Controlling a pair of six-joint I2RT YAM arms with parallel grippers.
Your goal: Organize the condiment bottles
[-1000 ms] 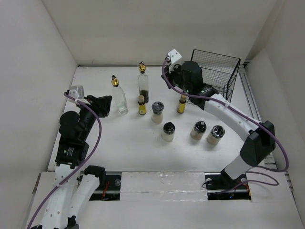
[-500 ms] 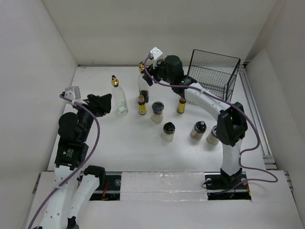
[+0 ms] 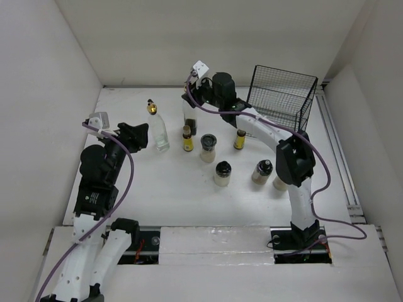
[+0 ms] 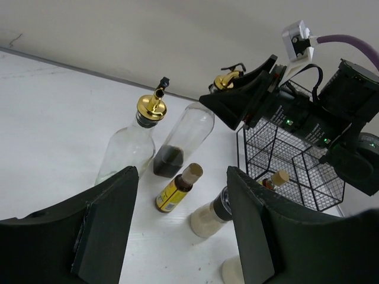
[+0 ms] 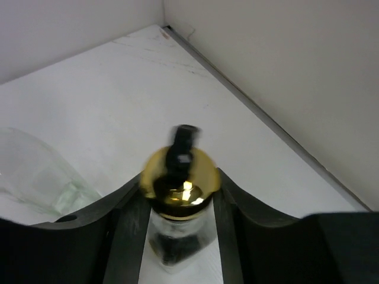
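The right gripper is straddling the gold pourer of the tall bottle with dark liquid, at the back of the table, though whether its jaws are pinching cannot be told. The left gripper is hanging released and empty just beside the other tall bottle. 2 small yellow bottles and the shaker jars are standing in front, outside the wire basket.

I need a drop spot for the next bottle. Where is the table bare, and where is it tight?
Bare: the wide near strip of table between the shaker jars and the near edge, and the far-left corner behind the clear bottle. Crowded: the middle cluster, from that bottle across to the wire basket, with the right gripper at the dark-filled bottle.
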